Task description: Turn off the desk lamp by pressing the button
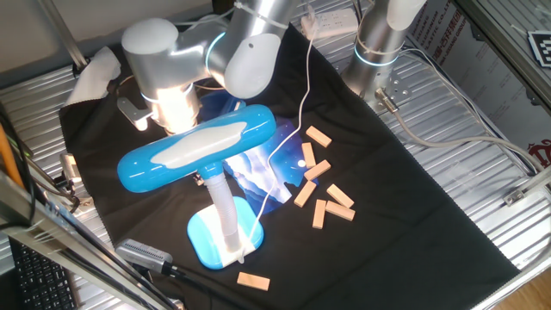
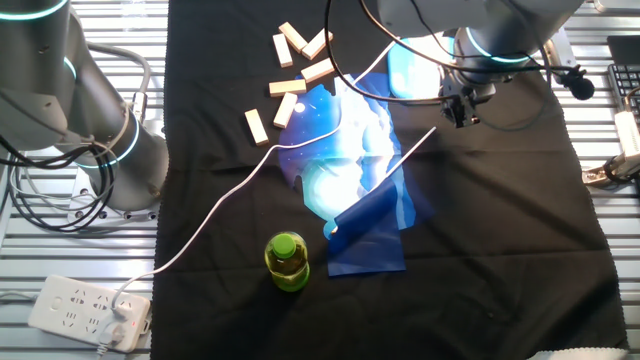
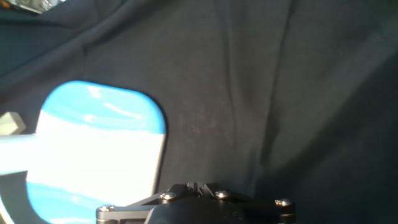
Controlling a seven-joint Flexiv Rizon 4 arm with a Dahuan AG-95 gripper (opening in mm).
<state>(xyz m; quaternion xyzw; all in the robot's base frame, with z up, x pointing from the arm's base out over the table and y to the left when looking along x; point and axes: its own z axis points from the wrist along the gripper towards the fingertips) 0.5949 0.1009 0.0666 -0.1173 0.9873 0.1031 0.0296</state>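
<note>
From one fixed view, the desk lamp (image 1: pixel 200 148) stands lit mid-cloth, its long head running lower-left to upper-right, with the arm hanging just behind it. In the other fixed view the gripper (image 2: pixel 462 103) hovers beside the lamp's blue base. The hand view puts that base off to the left, so I'd guess a sideways shift is needed; can't tell if the fingers are open or closed.

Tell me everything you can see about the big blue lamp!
The desk lamp looks like shiny sky-blue plastic. Its long oval head has a white top panel and sits on a white neck rising from a rounded blue base. It stands upright on the black cloth. It is on, throwing white light onto the cloth. A white cord runs from it.
</note>
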